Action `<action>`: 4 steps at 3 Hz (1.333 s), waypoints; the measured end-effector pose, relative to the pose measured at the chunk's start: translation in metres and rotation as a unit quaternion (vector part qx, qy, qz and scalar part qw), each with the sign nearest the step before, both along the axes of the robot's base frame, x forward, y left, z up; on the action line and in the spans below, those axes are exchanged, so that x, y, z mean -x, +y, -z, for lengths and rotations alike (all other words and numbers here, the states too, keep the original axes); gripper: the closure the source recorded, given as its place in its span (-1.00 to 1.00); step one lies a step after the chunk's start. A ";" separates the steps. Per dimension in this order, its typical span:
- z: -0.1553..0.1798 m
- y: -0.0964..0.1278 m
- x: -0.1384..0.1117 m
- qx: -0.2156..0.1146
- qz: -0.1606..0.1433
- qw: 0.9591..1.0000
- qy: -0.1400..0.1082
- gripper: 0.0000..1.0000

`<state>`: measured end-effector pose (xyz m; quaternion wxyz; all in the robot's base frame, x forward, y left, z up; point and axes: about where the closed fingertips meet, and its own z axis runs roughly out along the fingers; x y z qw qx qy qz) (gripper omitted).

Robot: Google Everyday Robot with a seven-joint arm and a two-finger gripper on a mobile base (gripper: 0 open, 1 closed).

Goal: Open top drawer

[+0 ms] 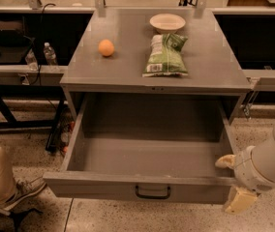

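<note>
Now — hand (232, 181) open at top drawer (103, 190), right corner.

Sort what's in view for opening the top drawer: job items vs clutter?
Job:
- top drawer, pulled out
- its black handle
- gripper at the drawer's right front corner

Lying about:
- orange, green snack bag and bowl on the cabinet top
- water bottle, left
- person's shoe

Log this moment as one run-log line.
top drawer: open, pulled well out | pincer: at its front right corner | countertop: orange, chip bag, bowl
</note>
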<state>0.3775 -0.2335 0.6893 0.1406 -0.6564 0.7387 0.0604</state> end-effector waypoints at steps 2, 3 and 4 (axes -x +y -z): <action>-0.014 -0.026 -0.007 0.009 -0.005 1.000 -0.009 -1.00; -0.034 -0.073 -0.030 0.019 0.022 0.999 -0.039 -1.00; -0.046 -0.118 -0.049 0.026 0.059 0.997 -0.051 -1.00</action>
